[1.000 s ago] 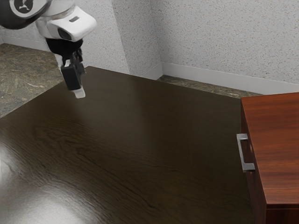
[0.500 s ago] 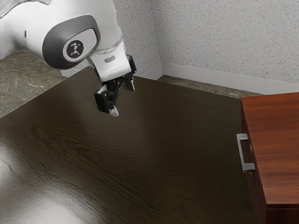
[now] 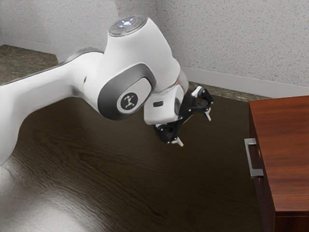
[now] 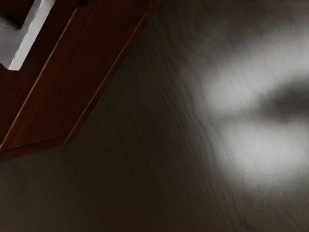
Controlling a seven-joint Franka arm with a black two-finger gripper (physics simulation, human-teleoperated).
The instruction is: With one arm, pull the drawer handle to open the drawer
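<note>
A red-brown wooden drawer cabinet (image 3: 282,159) stands on the dark table at the exterior view's right. Its silver bar handle (image 3: 252,158) runs level along the front face, which looks flush with the cabinet. My black gripper (image 3: 194,128) hovers over the middle of the table, turned sideways toward the cabinet. It is open, its white-tipped fingers (image 3: 208,115) spread wide with nothing between them. A clear gap of table separates it from the handle. In the wrist view the cabinet front (image 4: 72,72) and one end of the handle (image 4: 24,36) lie ahead of the hand.
The dark wooden table (image 3: 96,183) stretches under the arm, with a bright glare at its near left. Speckled walls and a white baseboard (image 3: 231,79) run behind it. My bulky white arm (image 3: 72,92) crosses the left half of the exterior view.
My arm has swung from the exterior view's upper left toward the cabinet. The hand has turned from pointing down to pointing sideways, and the fingers now stand wide apart.
</note>
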